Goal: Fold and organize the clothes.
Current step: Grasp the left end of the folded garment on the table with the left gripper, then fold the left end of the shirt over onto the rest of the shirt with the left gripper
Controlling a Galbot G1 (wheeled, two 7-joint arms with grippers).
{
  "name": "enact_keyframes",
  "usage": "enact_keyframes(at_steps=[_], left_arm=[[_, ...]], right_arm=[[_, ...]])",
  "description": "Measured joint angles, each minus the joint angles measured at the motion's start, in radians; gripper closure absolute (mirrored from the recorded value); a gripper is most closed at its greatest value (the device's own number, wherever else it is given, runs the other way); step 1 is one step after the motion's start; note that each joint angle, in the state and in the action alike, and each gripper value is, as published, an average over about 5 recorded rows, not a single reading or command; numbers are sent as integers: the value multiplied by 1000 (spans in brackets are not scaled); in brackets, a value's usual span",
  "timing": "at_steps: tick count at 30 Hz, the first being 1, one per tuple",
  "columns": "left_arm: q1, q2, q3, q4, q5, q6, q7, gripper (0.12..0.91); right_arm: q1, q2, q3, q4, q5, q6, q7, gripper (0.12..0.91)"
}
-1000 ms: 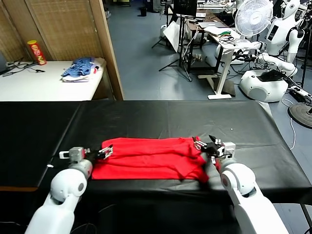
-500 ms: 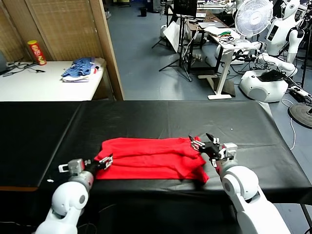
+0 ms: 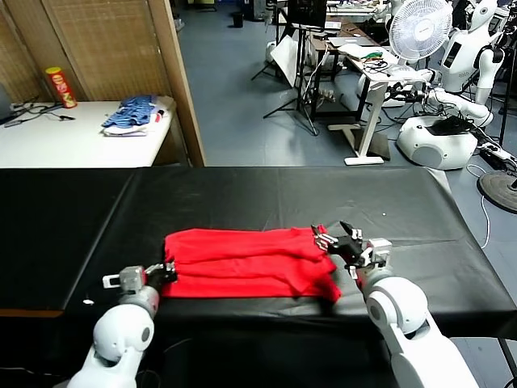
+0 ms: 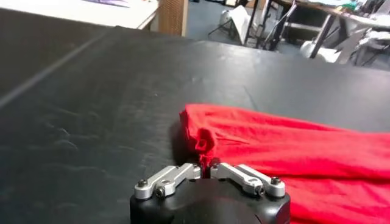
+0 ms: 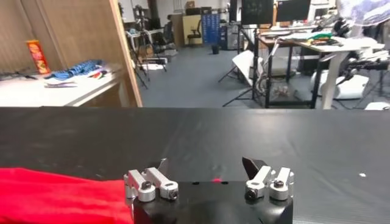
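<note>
Red T-shirt (image 3: 246,263) lies folded into a band, lower centre of head view, on the black table (image 3: 266,194). Long axis runs left-right across frame, long edges roughly parallel to the near table edge.

My left gripper (image 3: 167,269) sits at the shirt's left end, lower left, pinched closed on the middle of that end. Left wrist view shows it best: a small bunched fold of red T-shirt (image 4: 292,152) sticks up right at my left gripper (image 4: 205,168).

My right gripper (image 3: 335,239) is at the shirt's right end, fingers spread wide, holding nothing.

Vs 1 s ago: my left claw was open and sat farther up the frame; now it's lower, closed. Shirt's left end looks squarer, less pointed. Right claw barely shifted.

Right wrist view: right gripper (image 5: 207,173) wide apart, red T-shirt (image 5: 58,195) only at lower left. Blue striped heap (image 3: 131,113) on white side table, upper left, head view.
</note>
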Motion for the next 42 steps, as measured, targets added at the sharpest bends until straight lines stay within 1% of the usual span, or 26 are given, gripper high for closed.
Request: enact_keyframes(at_steps=[4,7,9,13,16,19,22,24,26,29,32,35,38,42], left_arm=[[16,48,-9,0,159,-52,53,871],[35,117,-37,5,263,-85,80,871],[48,176,-61,8,312,-97,90,871],[61,279,-95,3,372,-93,92,871],[56,311,-91,-20,370,-64,81,871],[47,299,-58,-57,326,-21,62,871],[32,255,1,-101,238,27,18,871],[17,217,44,-130,149,61,-24,871],[-3,175,83,-152,45,83,-57,871],[-39,113,133,-166,-102,94,-87,871],[-77,58,173,-169,-195,94,-105,871],[-108,13,203,-169,-250,94,-118,871],[-131,-21,223,-163,-274,93,-121,871],[-144,-56,241,-144,-275,82,-116,871]], right_arm=[[-19,2,17,22,-19,-21,11,227],[-34,3,29,31,-27,-23,13,227],[-43,6,33,36,-29,-23,13,227],[-57,15,36,44,-34,-21,13,227],[-69,23,39,52,-43,-21,13,227],[-82,28,47,61,-53,-21,13,227],[-97,30,59,68,-62,-21,13,227],[-107,32,69,70,-66,-21,13,227],[-117,33,80,71,-69,-21,13,227],[-127,33,95,72,-71,-21,13,227],[-132,34,103,72,-74,-21,12,227],[-132,37,104,68,-76,-21,12,227],[-129,40,101,65,-77,-22,13,227],[-124,43,90,62,-82,-22,11,227]])
